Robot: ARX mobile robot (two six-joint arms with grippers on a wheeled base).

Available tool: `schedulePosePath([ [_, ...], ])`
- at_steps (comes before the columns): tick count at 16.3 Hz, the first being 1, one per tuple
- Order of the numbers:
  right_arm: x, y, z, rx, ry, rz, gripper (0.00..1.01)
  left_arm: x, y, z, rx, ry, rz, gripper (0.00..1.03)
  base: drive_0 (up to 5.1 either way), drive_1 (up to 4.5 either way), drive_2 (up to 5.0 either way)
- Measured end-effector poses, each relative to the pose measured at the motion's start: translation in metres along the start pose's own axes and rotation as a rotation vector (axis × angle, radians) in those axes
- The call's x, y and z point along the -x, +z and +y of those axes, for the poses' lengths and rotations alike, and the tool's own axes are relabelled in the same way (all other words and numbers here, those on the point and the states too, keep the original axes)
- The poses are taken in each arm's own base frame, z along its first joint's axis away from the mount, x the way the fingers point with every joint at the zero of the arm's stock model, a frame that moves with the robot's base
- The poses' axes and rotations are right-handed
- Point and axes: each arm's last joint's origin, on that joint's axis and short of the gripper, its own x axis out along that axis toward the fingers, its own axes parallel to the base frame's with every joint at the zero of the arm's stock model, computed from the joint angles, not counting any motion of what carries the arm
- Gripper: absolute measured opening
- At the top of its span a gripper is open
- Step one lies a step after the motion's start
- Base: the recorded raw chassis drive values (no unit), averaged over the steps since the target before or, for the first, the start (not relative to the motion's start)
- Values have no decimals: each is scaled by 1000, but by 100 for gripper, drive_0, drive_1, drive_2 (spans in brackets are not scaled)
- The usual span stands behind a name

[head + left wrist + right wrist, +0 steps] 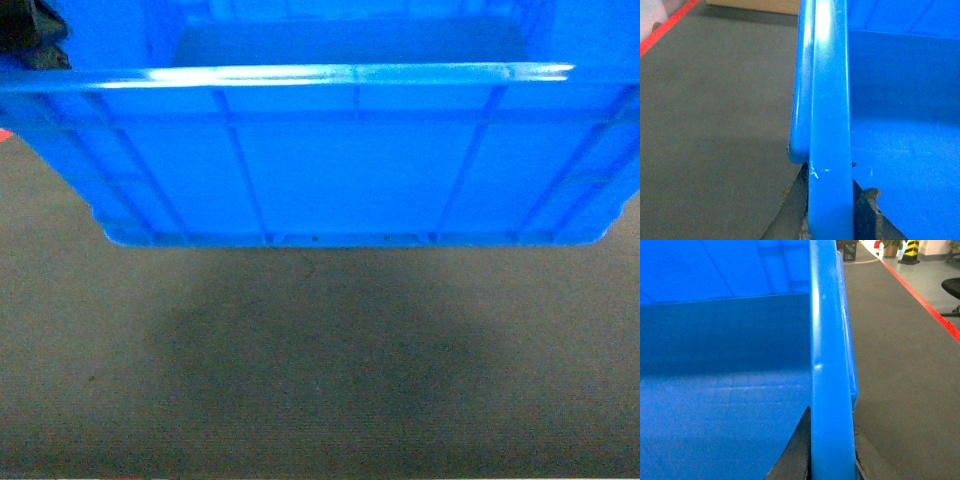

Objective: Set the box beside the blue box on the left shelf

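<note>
The box (350, 170), a bright blue ribbed crate, fills the upper half of the head view and hangs above the grey floor, casting a shadow below it. My left gripper (830, 202) is shut on the box's left rim (830, 115), with one dark finger (792, 212) outside the wall and the other inside. My right gripper (832, 445) is shut on the right rim (830, 350), its inner finger (797, 452) against the wall. The box's inside looks empty. The left shelf and the other blue box are out of view.
Grey carpeted floor (320, 380) lies under and around the box. Red floor lines run along the left (665, 27) and the right (925, 300). A tan box (755, 5) sits far left. A yellow-black bollard (910, 251) and a chair base (952, 287) stand far right.
</note>
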Motion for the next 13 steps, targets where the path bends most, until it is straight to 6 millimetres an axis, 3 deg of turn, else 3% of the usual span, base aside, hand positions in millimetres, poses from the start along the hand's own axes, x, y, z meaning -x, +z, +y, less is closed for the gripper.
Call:
schedulePosePath([
  [13, -2, -7, 0, -3, 7, 30, 8, -1, -6, 0, -12, 3, -3, 8, -21, -21, -21],
])
